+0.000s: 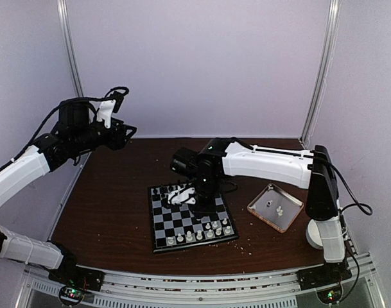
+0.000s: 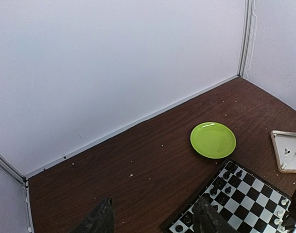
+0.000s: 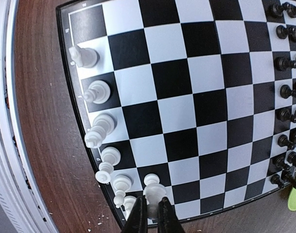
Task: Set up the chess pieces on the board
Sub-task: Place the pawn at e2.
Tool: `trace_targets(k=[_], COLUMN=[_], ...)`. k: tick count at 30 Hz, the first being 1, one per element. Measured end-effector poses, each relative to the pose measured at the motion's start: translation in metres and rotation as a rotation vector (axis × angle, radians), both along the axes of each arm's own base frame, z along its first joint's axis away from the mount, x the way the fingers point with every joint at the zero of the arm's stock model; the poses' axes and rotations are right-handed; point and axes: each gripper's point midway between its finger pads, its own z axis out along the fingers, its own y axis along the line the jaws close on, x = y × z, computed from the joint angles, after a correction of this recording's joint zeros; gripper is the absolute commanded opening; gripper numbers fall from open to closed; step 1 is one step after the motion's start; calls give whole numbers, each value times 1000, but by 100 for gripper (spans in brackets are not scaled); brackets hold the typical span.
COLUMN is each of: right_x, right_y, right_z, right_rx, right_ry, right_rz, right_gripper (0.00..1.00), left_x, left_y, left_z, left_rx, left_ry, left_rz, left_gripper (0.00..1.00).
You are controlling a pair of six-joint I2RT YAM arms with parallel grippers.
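Note:
The board lies at the table's middle and also shows in the right wrist view. Several white chess pieces stand along its near edge, seen as a row in the top view. Black pieces line the far edge. My right gripper is shut on a white pawn, held over a second-row square near the board's corner. In the top view the right gripper hangs over the board's middle. My left gripper is open and empty, raised high at the far left.
A clear square tray with a few white pieces sits right of the board; it also shows in the left wrist view. A green plate lies beyond the board's far edge. White walls enclose the table. Crumbs dot the wood.

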Motion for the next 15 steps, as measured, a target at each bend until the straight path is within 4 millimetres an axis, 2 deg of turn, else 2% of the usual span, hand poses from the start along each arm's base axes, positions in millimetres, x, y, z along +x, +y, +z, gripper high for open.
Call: trace_targets(k=[4,10,15], right_x=[-2,-1,-3], right_y=[-7,-3,-3], right_z=[-11,-18,-44], right_rx=[-28,-22,-65], right_ry=[18,25,62], right_rz=[-11,-8,-7], right_gripper=[7,8,8], left_x=[-1,-1,-1], left_y=[0,0,0], left_z=[2,2,2], left_rx=[-2,-2,-2], left_ry=[-4,-4,-4], left_rz=[-1,-1,-1], left_gripper=[57,57,57])
